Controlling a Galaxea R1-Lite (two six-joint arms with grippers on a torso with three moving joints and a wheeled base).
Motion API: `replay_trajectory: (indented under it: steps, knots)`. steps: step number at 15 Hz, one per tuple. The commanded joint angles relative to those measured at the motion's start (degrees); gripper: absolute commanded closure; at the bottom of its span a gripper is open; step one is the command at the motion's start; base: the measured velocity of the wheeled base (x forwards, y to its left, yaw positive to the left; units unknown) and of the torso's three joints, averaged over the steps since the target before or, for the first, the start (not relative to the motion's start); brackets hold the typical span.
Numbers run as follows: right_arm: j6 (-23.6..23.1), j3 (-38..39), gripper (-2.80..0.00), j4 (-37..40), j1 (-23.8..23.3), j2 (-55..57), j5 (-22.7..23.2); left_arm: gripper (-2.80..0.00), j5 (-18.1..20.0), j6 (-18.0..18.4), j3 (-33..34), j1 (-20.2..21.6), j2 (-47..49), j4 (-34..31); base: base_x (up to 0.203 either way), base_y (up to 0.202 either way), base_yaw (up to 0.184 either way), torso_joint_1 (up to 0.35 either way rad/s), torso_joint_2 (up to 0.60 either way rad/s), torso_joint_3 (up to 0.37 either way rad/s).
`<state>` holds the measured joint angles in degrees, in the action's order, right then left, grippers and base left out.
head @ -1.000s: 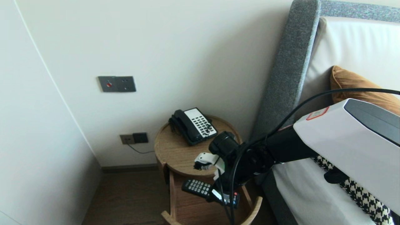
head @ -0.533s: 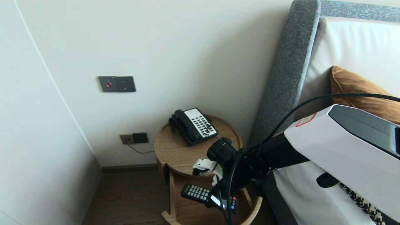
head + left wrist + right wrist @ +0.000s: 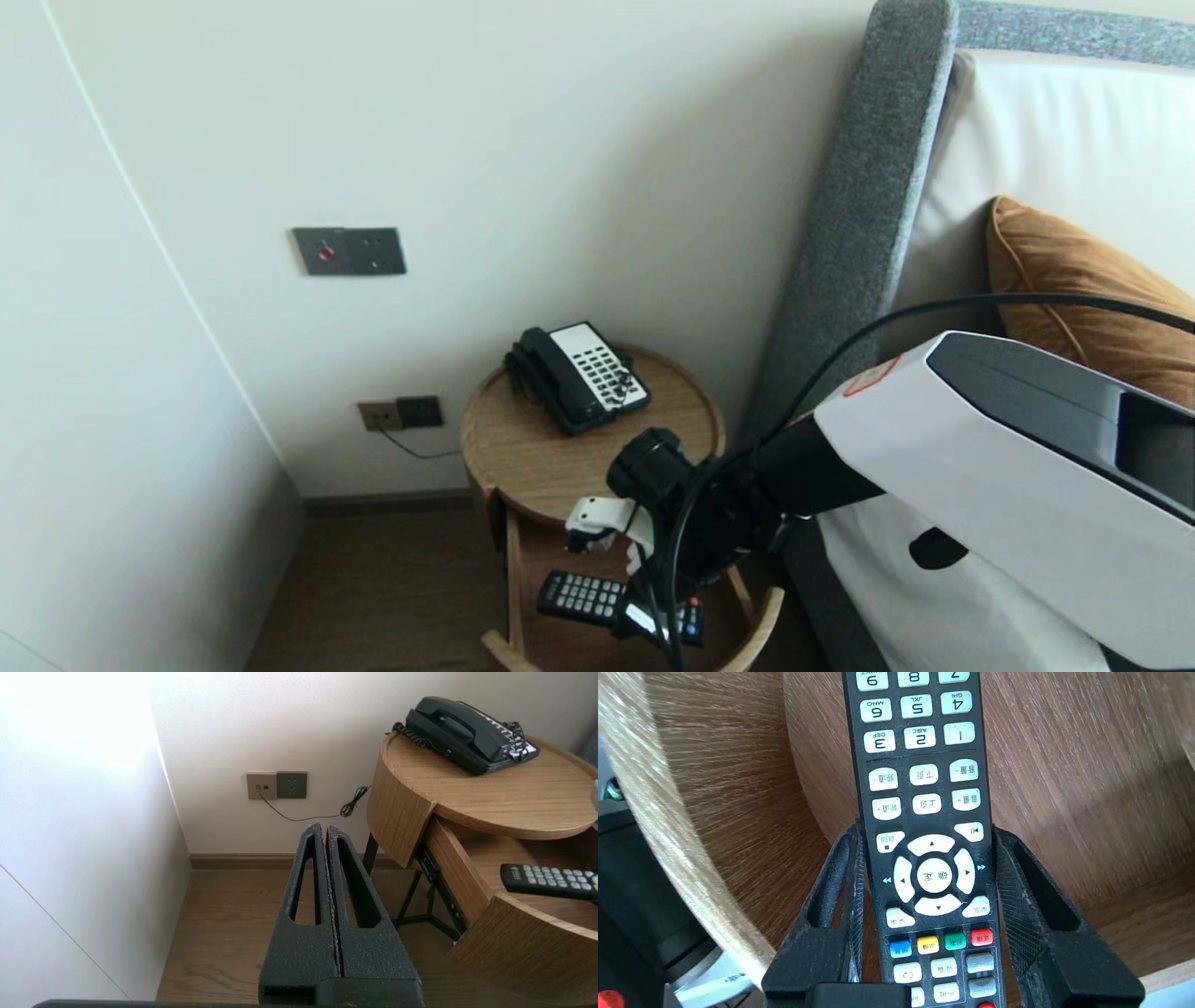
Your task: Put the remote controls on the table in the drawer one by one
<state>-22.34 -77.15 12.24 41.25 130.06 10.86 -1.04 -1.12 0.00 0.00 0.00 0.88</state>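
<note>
My right gripper (image 3: 646, 611) is shut on a black remote control (image 3: 581, 594) with white buttons, its two black fingers clamped on the remote's long sides near the round arrow pad (image 3: 933, 875). The remote (image 3: 924, 788) sits low inside the open drawer (image 3: 519, 579) of a round wooden nightstand (image 3: 532, 457); I cannot tell whether it touches the drawer floor. The remote's far end (image 3: 546, 880) also shows in the left wrist view, above the drawer's curved front (image 3: 514, 947). My left gripper (image 3: 324, 828) is parked over the wooden floor left of the nightstand, shut and holding nothing.
A black desk phone (image 3: 579, 373) lies on the nightstand top. A grey headboard (image 3: 868, 233), white bedding and an orange pillow (image 3: 1074, 280) stand close on the right. Wall sockets (image 3: 401, 413) with a cable sit low on the left, and a switch plate (image 3: 349, 250) is higher up.
My right arm has sunk, carrying the remote a little lower in the open drawer. The left gripper has not moved.
</note>
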Motion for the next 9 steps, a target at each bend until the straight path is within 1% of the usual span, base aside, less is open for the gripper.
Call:
replay_trajectory:
  steps: [1, 3, 7, 9]
  knots:
    - [-1.3, -0.46, 0.0, -0.62, 0.06, 1.21, 0.04, 0.0, -0.02, -0.02, 0.0, 0.0, -0.09, 0.08, 0.0, 0.0, 0.0, 0.0, 0.0, 0.0]
    - [-2.44, -0.85, 0.0, -2.04, 0.06, 2.36, -0.05, 0.0, -0.02, -0.02, 0.0, 0.0, -0.09, 0.09, 0.0, 0.0, 0.0, 0.0, 0.0, 0.0]
    - [-3.99, -1.43, 0.0, -2.22, -0.03, 3.65, -0.33, 0.0, -0.02, -0.02, 0.0, 0.08, -0.09, 0.0, 0.0, 0.0, 0.0, 0.0, 0.0, 0.0]
    - [-4.97, -1.77, 0.0, -2.22, -0.12, 4.67, -1.43, 0.0, -0.02, -0.02, 0.0, 0.0, -0.09, 0.0, 0.0, 0.0, 0.0, 0.0, 0.0, 0.0]
